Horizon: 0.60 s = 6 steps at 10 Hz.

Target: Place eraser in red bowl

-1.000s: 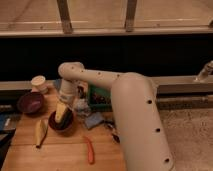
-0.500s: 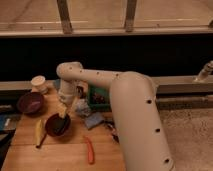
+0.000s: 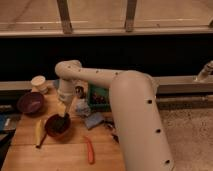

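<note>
Over the last second the tool point(image 3: 65, 113) has kept its place above the near rim of the round, shallow dark-red bowl point(image 3: 50, 131) on the wooden counter point(image 3: 60, 159), while its fingers have drawn in from wide to almost together. A dark patch inside the bowl is probably the tool's own black fingers point(image 3: 59, 123). Whether the tool pinches the eraser or not I cannot tell. Either way, the placing is not yet done
</note>
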Motion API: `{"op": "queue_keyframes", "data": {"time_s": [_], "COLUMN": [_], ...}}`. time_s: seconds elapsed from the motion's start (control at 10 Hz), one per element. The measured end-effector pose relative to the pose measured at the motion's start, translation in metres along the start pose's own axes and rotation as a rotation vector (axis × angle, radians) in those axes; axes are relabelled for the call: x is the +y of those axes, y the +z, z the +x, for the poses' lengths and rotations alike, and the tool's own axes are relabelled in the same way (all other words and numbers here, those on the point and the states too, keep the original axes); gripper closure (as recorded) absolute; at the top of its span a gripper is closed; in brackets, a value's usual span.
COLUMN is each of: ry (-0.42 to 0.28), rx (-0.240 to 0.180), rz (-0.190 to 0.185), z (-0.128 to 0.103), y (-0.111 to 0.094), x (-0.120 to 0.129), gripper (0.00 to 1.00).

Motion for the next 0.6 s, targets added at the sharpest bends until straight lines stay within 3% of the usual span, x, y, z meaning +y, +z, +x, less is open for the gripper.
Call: {"op": "queue_keyframes", "data": {"time_s": [0.4,0.6], "ry": [-0.008,-0.016], "rx": [-0.042,-0.051], "rz": [0.037,0.069], "z": [-0.003,-0.004], "y": [-0.028,-0.052], "x": [-0.009,-0.006], "gripper": [0.90,0.90]}}
